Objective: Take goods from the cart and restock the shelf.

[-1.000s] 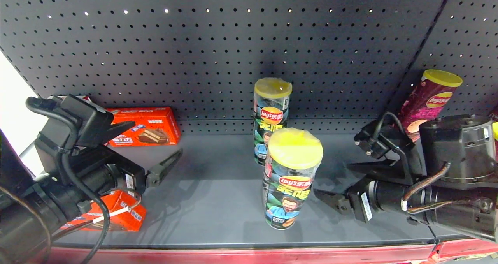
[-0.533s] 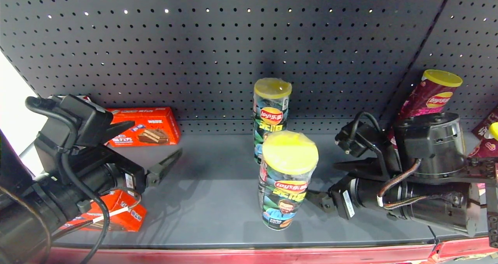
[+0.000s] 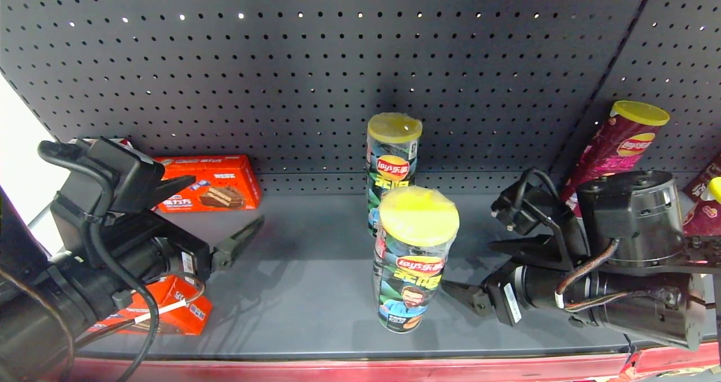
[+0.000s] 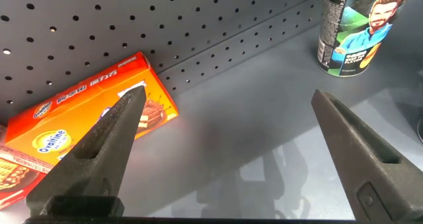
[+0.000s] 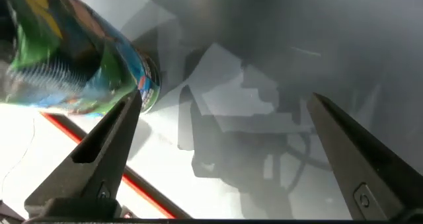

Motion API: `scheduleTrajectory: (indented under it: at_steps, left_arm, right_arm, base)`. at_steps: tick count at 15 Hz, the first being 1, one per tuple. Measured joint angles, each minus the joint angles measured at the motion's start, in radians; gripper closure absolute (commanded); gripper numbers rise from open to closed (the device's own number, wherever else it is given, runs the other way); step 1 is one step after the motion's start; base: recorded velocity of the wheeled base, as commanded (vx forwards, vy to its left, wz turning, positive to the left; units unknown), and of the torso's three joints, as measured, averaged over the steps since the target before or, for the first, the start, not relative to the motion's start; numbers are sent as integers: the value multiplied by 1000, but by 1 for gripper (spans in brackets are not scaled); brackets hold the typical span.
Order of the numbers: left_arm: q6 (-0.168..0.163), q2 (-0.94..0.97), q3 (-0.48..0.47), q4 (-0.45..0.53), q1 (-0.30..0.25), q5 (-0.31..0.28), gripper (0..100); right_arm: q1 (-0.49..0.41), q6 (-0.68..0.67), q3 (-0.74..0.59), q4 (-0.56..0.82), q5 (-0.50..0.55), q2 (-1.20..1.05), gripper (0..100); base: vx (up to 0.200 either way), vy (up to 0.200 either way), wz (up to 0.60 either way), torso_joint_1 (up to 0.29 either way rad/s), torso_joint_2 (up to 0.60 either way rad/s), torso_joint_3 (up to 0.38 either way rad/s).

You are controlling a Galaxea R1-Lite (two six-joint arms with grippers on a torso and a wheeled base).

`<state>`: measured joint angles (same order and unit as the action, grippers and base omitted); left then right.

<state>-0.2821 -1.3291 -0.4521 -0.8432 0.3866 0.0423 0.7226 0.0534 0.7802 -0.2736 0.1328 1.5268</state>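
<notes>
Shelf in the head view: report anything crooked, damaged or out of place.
The front orange box lies skewed to the front edge of the shelf. The rear orange box sits slightly angled too. The front chip can and rear chip can stand upright; no spill or damage shows.

The front can [image 3: 415, 258] stands on the shelf [image 3: 315, 292] just left of the right gripper [image 3: 470, 266], right off its fingertips (touching or not, I can't tell). A second can [image 3: 393, 162] stands behind the first, nearer the pegboard wall [image 3: 281, 89]. Beyond the right gripper's arm, by that wall, is a third can [image 3: 617, 142]. Beyond the left gripper [image 3: 225, 199] a box [image 3: 214, 182] lies against the wall. Another box [image 3: 174, 314] lies beneath its arm, near the shelf's front edge.
</notes>
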Motion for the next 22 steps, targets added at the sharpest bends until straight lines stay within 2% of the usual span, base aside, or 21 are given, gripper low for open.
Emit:
scheduleTrajectory:
  at_steps: [9, 15, 22]
  left_arm:
    - [0, 0, 0, 0, -2, 0, 0]
    - [0, 1, 2, 0, 0, 0, 0]
    - [-2, 0, 3, 0, -1, 0, 0]
  right_arm:
    - [24, 0, 52, -3, 0, 30, 0]
    - [20, 0, -27, -2, 0, -7, 0]
    - [44, 0, 11, -3, 0, 8, 0]
  base:
    - [0, 0, 0, 0, 0, 0]
    - [0, 0, 0, 0, 0, 0]
    - [0, 0, 0, 0, 0, 0]
